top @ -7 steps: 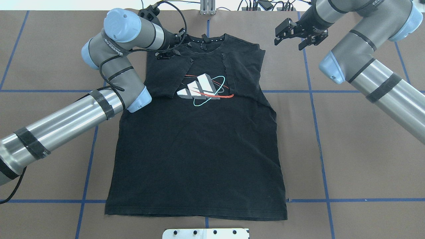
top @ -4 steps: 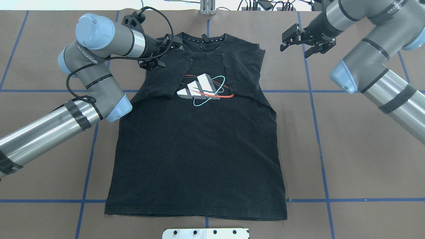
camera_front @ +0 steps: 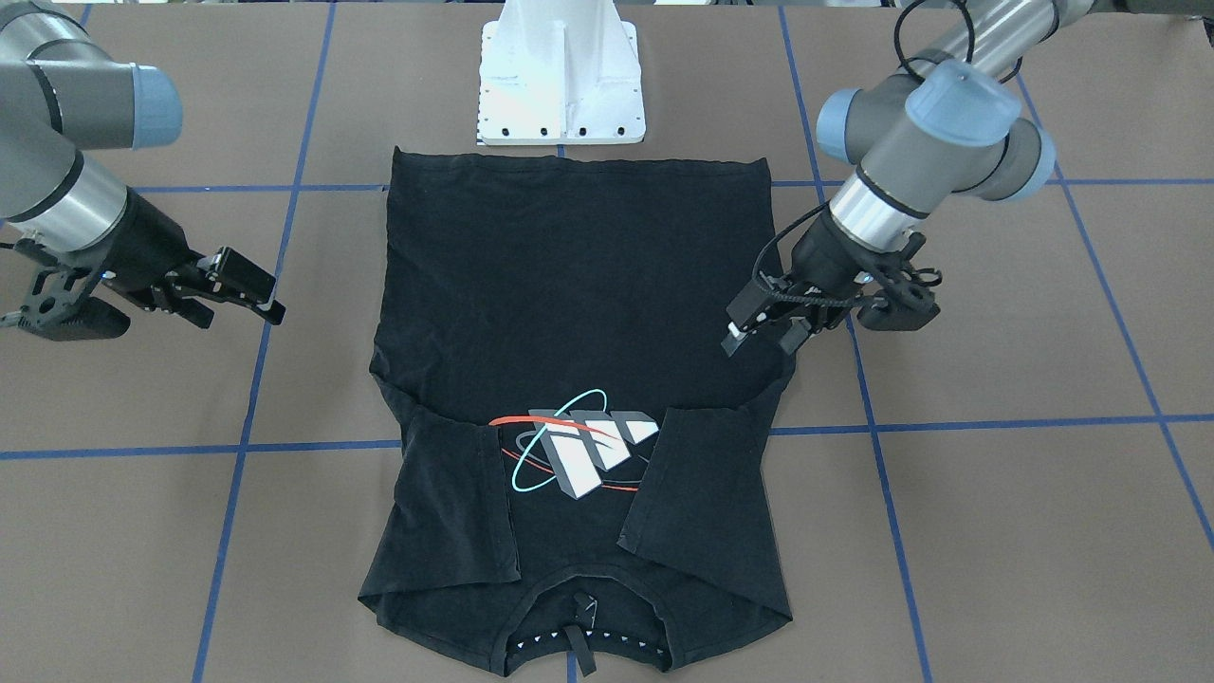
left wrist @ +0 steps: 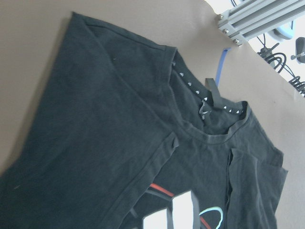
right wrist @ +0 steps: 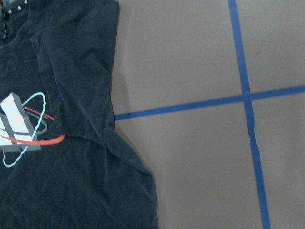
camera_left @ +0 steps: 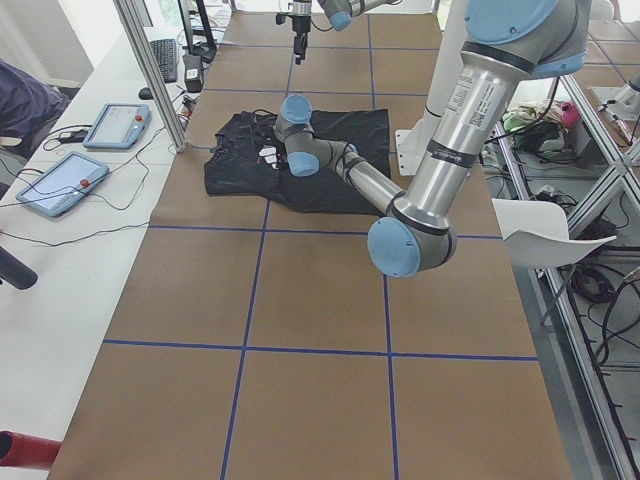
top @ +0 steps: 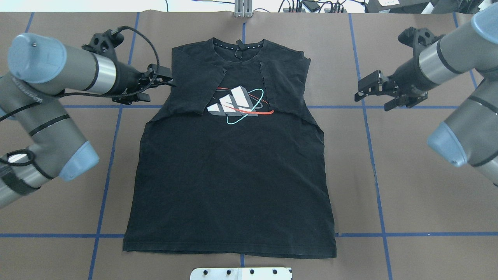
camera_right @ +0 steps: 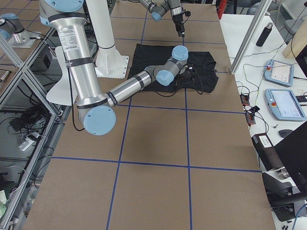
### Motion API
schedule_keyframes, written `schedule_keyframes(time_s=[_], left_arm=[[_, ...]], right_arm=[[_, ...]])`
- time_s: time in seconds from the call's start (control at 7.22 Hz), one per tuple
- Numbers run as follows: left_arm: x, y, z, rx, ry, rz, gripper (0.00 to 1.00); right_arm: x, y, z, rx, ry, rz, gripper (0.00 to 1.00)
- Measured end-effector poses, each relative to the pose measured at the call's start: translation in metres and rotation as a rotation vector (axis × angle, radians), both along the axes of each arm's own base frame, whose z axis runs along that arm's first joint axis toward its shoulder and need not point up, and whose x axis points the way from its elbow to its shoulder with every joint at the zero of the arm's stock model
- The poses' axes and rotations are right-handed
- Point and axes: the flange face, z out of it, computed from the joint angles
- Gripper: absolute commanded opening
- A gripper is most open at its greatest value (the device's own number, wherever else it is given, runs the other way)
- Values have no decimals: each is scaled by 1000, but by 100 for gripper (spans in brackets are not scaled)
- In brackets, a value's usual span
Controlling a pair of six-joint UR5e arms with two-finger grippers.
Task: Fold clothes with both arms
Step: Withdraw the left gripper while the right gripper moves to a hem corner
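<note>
The black T-shirt (top: 233, 175) lies flat on the brown table with its logo (top: 239, 104) up and both short sleeves folded in over the chest. It also shows in the front-facing view (camera_front: 569, 285). My left gripper (top: 159, 85) hovers open and holds nothing, just outside the shirt's left shoulder edge; across the table it appears at the shirt's side (camera_front: 762, 340). My right gripper (top: 373, 97) is open too and holds nothing, well off the right side of the shirt, over bare table (camera_front: 242, 313). The left wrist view shows the collar (left wrist: 209, 107), the right wrist view the shirt's right edge (right wrist: 71, 143).
The white pedestal base (camera_front: 560, 85) stands just past the shirt's hem. Blue tape lines (top: 367, 128) cross the brown table cover. An aluminium post (top: 243, 8) and cables sit at the far edge. Tablets (camera_left: 60, 180) lie on a side table beyond it.
Both grippers have pulled away from the collar end. The left one moved off the shoulder to the shirt's left side; the right one moved further right and toward the robot. The shirt has not moved.
</note>
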Motion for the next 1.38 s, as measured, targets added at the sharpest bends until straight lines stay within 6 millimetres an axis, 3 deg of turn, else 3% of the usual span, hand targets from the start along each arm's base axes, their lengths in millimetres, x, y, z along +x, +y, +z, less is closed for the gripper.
schedule_keyframes(time_s=[0.28, 0.69, 0.97, 1.25, 1.38], left_arm=[[-32, 33, 13, 42, -27, 19, 100], [-43, 43, 24, 66, -50, 22, 100], [-48, 48, 23, 76, -48, 20, 100], [-52, 52, 17, 86, -41, 16, 100], [-52, 52, 17, 88, -40, 15, 100]], right_arm=[[-47, 81, -6, -34, 32, -50, 100], [-115, 184, -5, -46, 84, -142, 100], [-144, 230, 5, -44, 116, -219, 95], [-162, 255, 20, -53, 148, -277, 88], [-170, 261, 26, -60, 162, -297, 80]])
